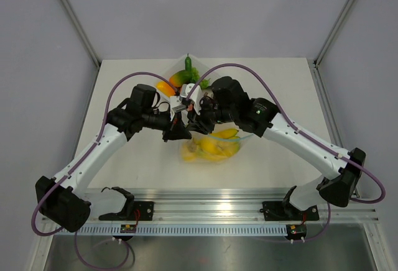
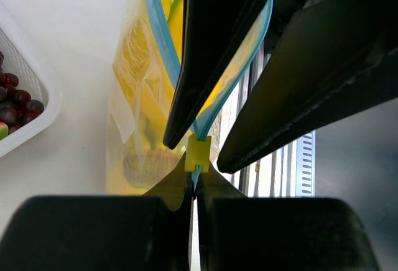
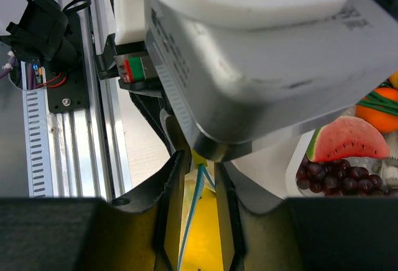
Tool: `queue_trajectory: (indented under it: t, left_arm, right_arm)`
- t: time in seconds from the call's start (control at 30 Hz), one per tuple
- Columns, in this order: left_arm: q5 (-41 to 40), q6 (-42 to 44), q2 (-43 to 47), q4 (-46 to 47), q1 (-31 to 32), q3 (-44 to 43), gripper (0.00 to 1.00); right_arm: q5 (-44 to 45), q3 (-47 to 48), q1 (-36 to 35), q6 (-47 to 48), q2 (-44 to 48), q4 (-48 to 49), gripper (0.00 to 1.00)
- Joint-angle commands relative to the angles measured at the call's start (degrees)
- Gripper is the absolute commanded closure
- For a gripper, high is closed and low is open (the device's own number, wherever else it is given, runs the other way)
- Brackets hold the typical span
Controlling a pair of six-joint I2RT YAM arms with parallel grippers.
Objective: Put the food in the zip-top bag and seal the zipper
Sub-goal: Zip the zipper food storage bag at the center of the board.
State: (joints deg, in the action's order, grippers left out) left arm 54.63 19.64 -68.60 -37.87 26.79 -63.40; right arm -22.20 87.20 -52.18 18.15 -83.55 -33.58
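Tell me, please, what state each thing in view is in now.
Clear crinkly plastic zip-top bag: holds yellow plastic toy fruit.
Light-blue zipper strip: tracks apart beyond the small yellow slider, unsealed.
Left gripper: shut on the zipper strip.
Right gripper: straddles the slider; grip unclear.
White mesh tray: holds dark grapes.

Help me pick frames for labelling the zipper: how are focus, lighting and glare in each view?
Top external: even soft light, sharp, faint shadows, arms covering part of the zip-top bag. Left wrist: yellow slider and zipper crisp, near fingers dark and blurred, slight sheen on the bag. Right wrist: the other arm's grey housing fills the frame, soft; the watermelon slice behind is sharper.
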Motion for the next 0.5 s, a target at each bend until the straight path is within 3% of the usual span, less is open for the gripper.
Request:
queue_trajectory:
  t: [0.0,0.33,0.47]
  left_arm:
    - [2.7,-0.3,0.7,1.7,-0.3,-2.6,1.0]
    - [2.1,-0.2,0.4,1.5,-0.3,-2.7,1.0]
    - [1.6,-0.4,0.1,1.4,-0.4,-2.7,1.0]
  right_arm:
    - [-1.4,-0.2,-0.5,0.5,-0.4,3.0,0.68]
    - [-1.4,-0.5,-0.5,-1.2,-1.2,4.5,0.8]
    - [-1.1,-0.9,-0.5,-1.9,-1.4,5.3,0.92]
